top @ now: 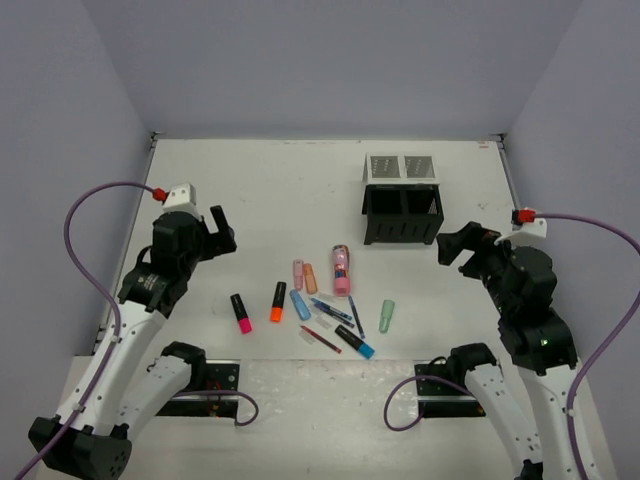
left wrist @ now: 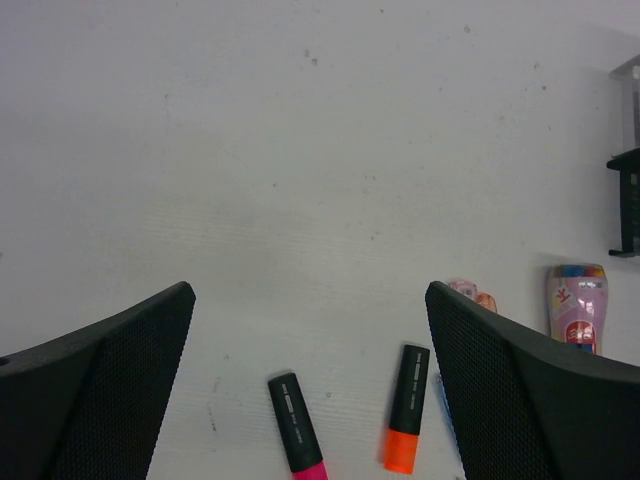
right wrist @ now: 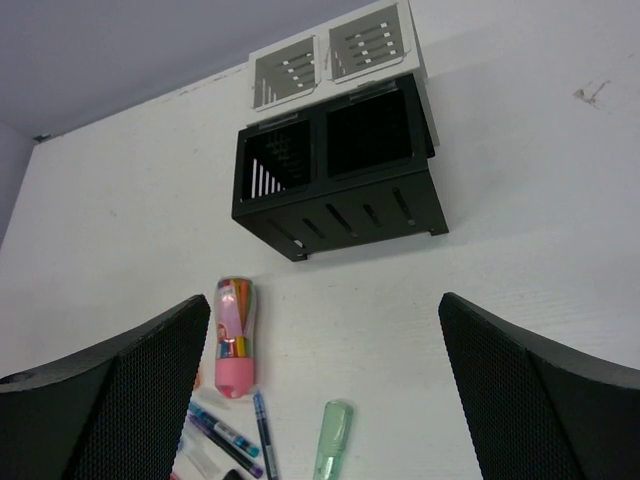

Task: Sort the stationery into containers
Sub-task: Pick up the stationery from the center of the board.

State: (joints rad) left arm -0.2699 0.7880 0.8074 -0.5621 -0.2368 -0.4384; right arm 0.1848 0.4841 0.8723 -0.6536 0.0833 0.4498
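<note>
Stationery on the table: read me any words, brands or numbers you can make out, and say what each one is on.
Nothing here is legible.
On the pink-capped tube of coloured pens: a colourful printed label, too blurred to read.
On the orange highlighter and the pink highlighter: small pale marks on the black parts, too small to read.
On the black mesh organizer: no lettering visible.

A white matte desk [top: 250, 200] is seen, enclosed on three sides. Back wall [top: 330, 60], left wall [top: 50, 150] and right wall [top: 590, 120] are plain, pale lavender-grey. Light is even; only soft shadows are cast. Small dark specks [left wrist: 310, 58] are noted on the desk in the left wrist view, a faint brown mark [right wrist: 590, 93] in the right wrist view.
</note>
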